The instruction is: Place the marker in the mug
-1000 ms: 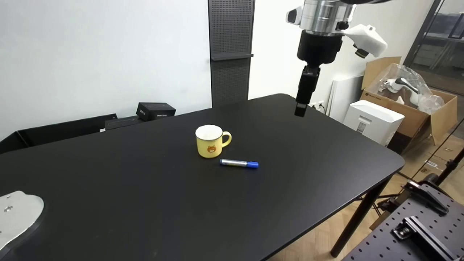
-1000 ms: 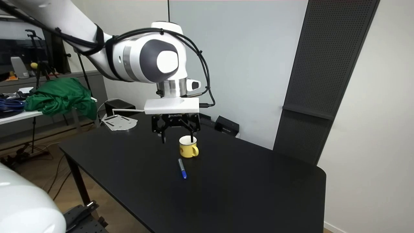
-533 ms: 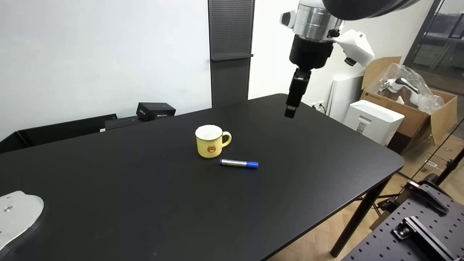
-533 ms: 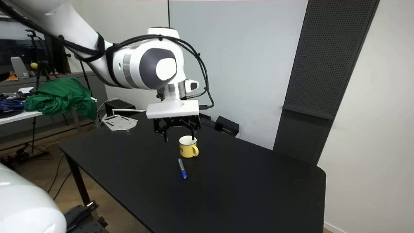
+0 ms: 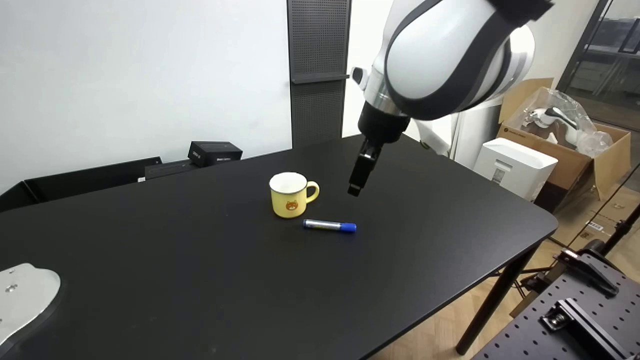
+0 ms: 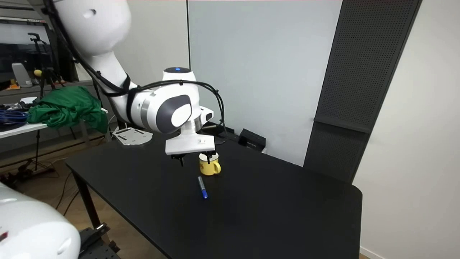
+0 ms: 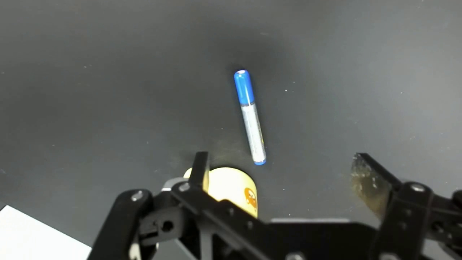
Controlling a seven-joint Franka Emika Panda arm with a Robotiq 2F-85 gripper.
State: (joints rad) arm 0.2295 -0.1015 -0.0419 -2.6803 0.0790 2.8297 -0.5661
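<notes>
The marker (image 5: 330,226), white barrel and blue cap, lies flat on the table. It also shows in an exterior view (image 6: 202,187) and the wrist view (image 7: 251,119). The yellow mug (image 5: 280,204) stands upright beside the marker's barrel end; its handle shows at its side. In the wrist view the mug (image 7: 231,182) is partly hidden by a finger. My gripper (image 7: 281,154) is open and empty, its fingers wide apart. In an exterior view the gripper (image 6: 195,163) hangs above the table, one finger in front of the mug's rim. The marker touches neither finger.
The black table (image 5: 200,280) carries both things. A silver metal plate (image 5: 25,295) lies on it; the plate also shows in an exterior view (image 6: 133,136). Black boxes (image 5: 215,153) stand along the wall side. The table's edge runs past the right.
The arm has come down and my gripper has moved lower, nearer to the marker and the mug. The gripper has stayed open. The marker and the mug have not moved.
</notes>
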